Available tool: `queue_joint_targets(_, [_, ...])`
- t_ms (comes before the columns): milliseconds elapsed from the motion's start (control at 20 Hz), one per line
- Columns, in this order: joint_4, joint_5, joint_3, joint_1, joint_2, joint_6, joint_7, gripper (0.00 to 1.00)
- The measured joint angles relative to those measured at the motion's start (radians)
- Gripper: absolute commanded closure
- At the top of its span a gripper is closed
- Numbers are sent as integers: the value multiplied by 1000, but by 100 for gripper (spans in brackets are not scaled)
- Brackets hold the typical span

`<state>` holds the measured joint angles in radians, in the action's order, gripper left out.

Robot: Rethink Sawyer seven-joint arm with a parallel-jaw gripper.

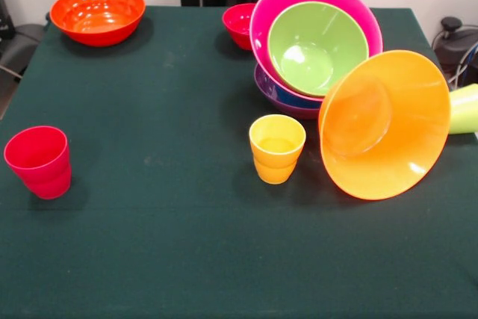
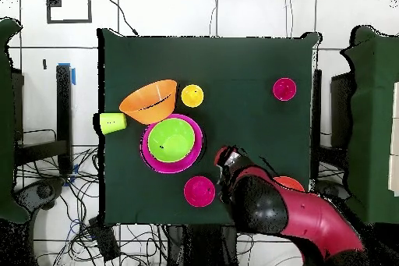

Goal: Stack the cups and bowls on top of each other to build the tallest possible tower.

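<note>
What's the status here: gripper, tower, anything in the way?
Gripper seen from overhead; arm reaching over the table. Tower: lime green bowl in pink over purple. Orange bowl tipped on its side against it; yellow cup beside it.

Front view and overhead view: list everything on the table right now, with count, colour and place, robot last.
tower: one pile; purple bowl lowest, blue rim above it, tilted pink bowl, lime green bowl inside; far right part of the front view.
light orange bowl: one, tipped on its side, leaning beside the tower.
red-orange bowl: one, upright, far left corner.
small red bowl: one, at the far edge behind the tower.
yellow cup: one, upright, in front of the tower.
red cup: one, upright, left side.
lime green cup: one, lying on its side at the right edge.
table: one, dark green cloth.
arm: red and black, overhead view only; gripper state unclear.
</note>
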<state>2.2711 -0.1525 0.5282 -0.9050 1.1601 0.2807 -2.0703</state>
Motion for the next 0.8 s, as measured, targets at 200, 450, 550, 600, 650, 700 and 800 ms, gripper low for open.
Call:
queue_joint_targets(200, [3, 18, 39, -37, 61, 48, 0, 0])
queue_joint_targets(450, [12, 18, 86, -83, 95, 51, 0, 0])
queue_joint_targets(550, [13, 17, 95, -94, 94, 51, 0, 0])
queue_joint_targets(600, [14, 5, 99, -101, 88, 50, 0, 0])
queue_joint_targets(650, [14, -4, 99, -103, 83, 50, 0, 0])
queue_joint_targets(700, [14, -16, 99, -105, 77, 48, 0, 0])
queue_joint_targets(800, [14, -57, 99, -108, 53, 40, 0, 0])
